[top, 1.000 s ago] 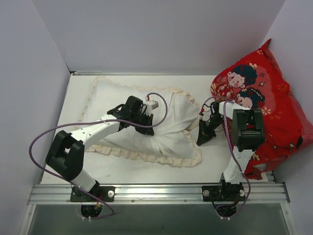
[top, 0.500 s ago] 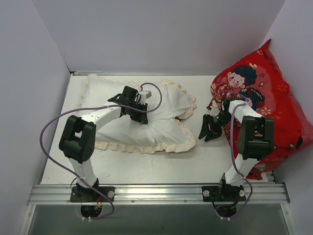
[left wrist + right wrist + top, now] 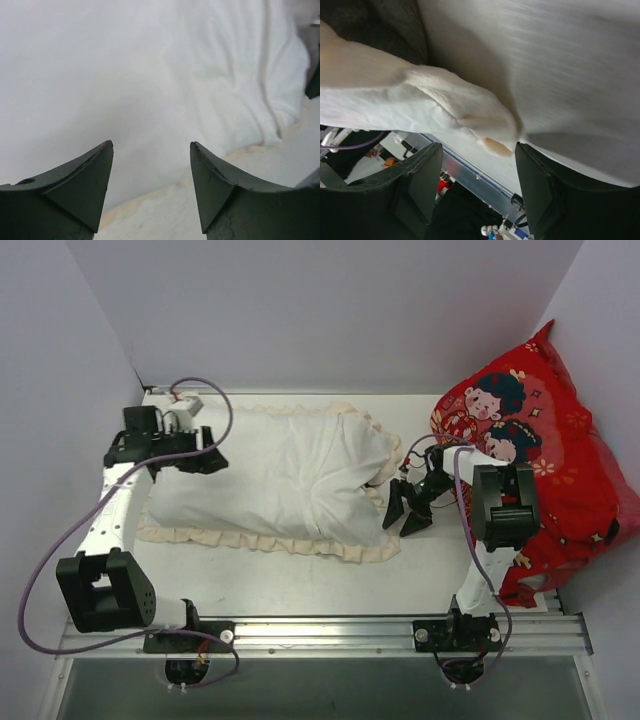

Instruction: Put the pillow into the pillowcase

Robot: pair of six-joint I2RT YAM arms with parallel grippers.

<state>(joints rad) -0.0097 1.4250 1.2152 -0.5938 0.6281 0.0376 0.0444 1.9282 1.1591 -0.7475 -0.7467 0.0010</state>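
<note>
The left arm stretches far to the left. Its left gripper point(image 3: 151, 144) is released, fingers spread and empty, with the plump white pillowcase point(image 3: 290, 475) just ahead of them. The right arm is folded low. The right gripper point(image 3: 479, 146) is spread too, with the cream frill point(image 3: 445, 107) just above its fingertips. The pillow cannot be told apart from the bulging case.

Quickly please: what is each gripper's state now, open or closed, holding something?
Left gripper: open, holding nothing, with the pillowcase just ahead.
Right gripper: open, holding nothing, close beside the pillowcase.
</note>
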